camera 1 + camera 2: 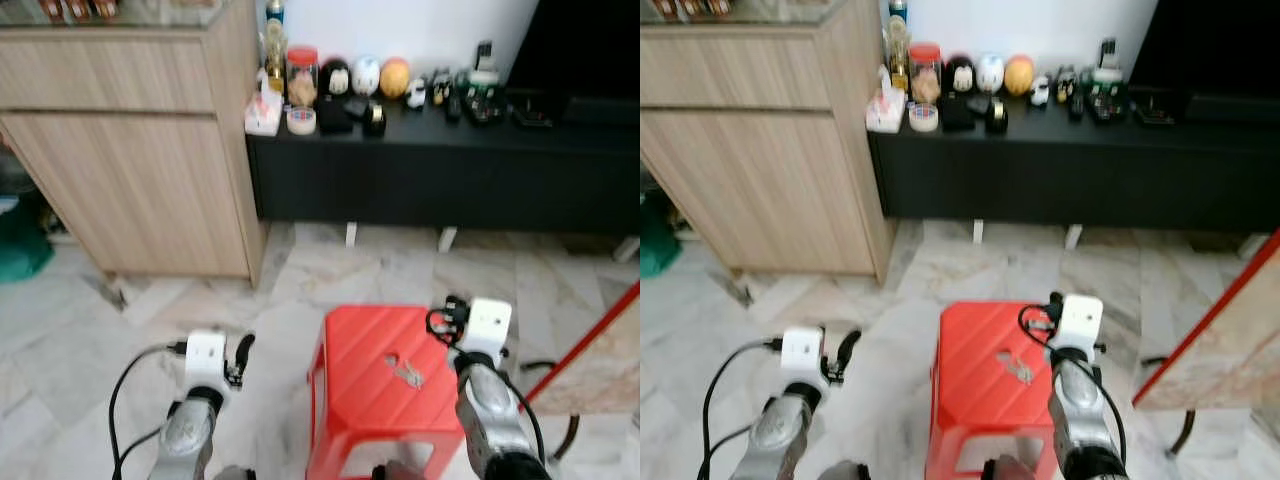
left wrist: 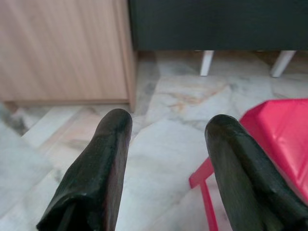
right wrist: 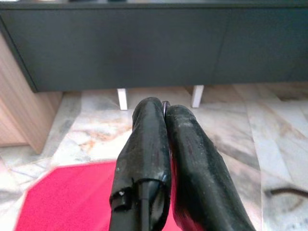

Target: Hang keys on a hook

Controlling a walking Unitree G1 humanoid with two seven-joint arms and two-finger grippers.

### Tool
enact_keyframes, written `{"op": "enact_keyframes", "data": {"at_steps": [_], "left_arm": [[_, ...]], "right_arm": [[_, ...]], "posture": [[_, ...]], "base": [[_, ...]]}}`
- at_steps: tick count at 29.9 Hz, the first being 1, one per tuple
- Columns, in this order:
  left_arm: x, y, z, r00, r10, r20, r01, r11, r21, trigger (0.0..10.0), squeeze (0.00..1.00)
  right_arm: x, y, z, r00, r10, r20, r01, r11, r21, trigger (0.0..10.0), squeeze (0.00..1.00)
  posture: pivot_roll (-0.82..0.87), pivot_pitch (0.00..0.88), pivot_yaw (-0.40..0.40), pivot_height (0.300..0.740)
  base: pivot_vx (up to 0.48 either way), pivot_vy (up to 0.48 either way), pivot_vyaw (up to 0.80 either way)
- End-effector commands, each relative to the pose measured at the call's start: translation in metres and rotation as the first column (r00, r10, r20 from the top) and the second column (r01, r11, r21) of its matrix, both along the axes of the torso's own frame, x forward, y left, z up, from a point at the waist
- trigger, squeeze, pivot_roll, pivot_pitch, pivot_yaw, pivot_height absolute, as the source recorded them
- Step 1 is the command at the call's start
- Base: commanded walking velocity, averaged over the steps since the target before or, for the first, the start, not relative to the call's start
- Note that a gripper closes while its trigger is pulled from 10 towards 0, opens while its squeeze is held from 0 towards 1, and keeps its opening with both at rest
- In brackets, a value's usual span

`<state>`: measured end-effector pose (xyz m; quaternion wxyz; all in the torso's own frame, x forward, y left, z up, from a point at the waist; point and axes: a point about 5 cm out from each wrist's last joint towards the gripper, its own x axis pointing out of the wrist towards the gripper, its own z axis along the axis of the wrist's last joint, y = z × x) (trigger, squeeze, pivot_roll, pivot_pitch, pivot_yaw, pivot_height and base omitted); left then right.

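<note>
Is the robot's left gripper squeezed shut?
No, the left gripper has its two black fingers spread wide, marble floor showing between.

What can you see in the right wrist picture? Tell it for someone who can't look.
The right tool points its two black fingers, pressed together with something thin between the tips, over a red stool toward a long black cabinet on marble floor.

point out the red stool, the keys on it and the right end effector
red stool [image 1: 360, 360], left eye view, bare part of its seat
keys [image 1: 405, 372], left eye view, middle of the small bunch on the seat
right end effector [image 3: 166, 111], right wrist view, where its two black fingertips meet
</note>
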<state>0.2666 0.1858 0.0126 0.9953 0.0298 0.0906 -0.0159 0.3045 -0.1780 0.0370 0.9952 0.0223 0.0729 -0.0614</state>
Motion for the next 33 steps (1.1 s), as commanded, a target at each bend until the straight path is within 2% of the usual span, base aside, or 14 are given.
{"op": "enact_keyframes", "data": {"at_steps": [1,4,7,11,13,23,29,33], "left_arm": [[-0.009,0.009,-0.009,0.999,0.030,-0.042,-0.029,0.999,0.016,10.0,0.00],[-0.016,0.016,-0.018,0.995,0.046,-0.089,-0.043,0.999,0.033,10.0,0.00],[-0.030,0.030,-0.032,0.981,0.079,-0.177,-0.068,0.995,0.069,10.0,0.00],[-0.039,0.037,-0.041,0.968,0.097,-0.230,-0.078,0.993,0.088,10.0,0.00],[-0.054,0.045,-0.054,0.940,0.125,-0.317,-0.095,0.990,0.108,10.0,0.00],[-0.083,0.044,-0.079,0.858,0.153,-0.491,-0.103,0.986,0.129,10.0,0.00],[-0.094,0.038,-0.087,0.825,0.128,-0.550,-0.076,0.990,0.116,10.0,0.00],[-0.098,0.039,-0.089,0.816,0.138,-0.561,-0.090,0.990,0.112,10.0,0.00]], "right_arm": [[0.003,0.001,0.006,1.000,0.005,0.025,-0.005,1.000,-0.006,10.0,0.00],[0.002,0.000,0.005,1.000,0.005,0.018,-0.004,1.000,-0.016,10.0,0.00],[-0.001,-0.002,0.003,1.000,-0.007,0.014,0.007,1.000,-0.012,10.0,0.00],[-0.002,-0.003,0.002,1.000,-0.012,0.011,0.012,1.000,-0.012,10.0,0.00],[-0.003,-0.004,0.002,1.000,-0.017,0.007,0.017,1.000,-0.013,10.0,0.00],[-0.004,-0.005,-0.001,1.000,-0.024,-0.010,0.024,1.000,-0.013,10.0,0.00],[-0.007,-0.007,-0.004,0.999,-0.034,-0.022,0.034,0.999,-0.014,10.0,0.00],[-0.007,-0.007,-0.005,0.999,-0.035,-0.026,0.035,0.999,-0.012,10.0,0.00]], "posture": [[0.04,0.000,-0.066,0.725],[0.04,0.000,-0.064,0.725],[0.04,0.000,-0.064,0.725],[0.04,0.000,-0.064,0.725],[0.04,0.000,-0.064,0.725],[0.04,0.000,-0.066,0.725],[0.03,0.000,-0.063,0.725],[0.03,0.000,-0.063,0.725]], "base": [[0.000,0.000,0.00],[0.000,0.000,0.00],[0.000,0.000,0.00],[0.000,0.000,0.00],[0.000,0.000,0.00],[0.000,0.000,0.00],[0.000,0.000,0.00],[0.000,0.000,0.00]]}}
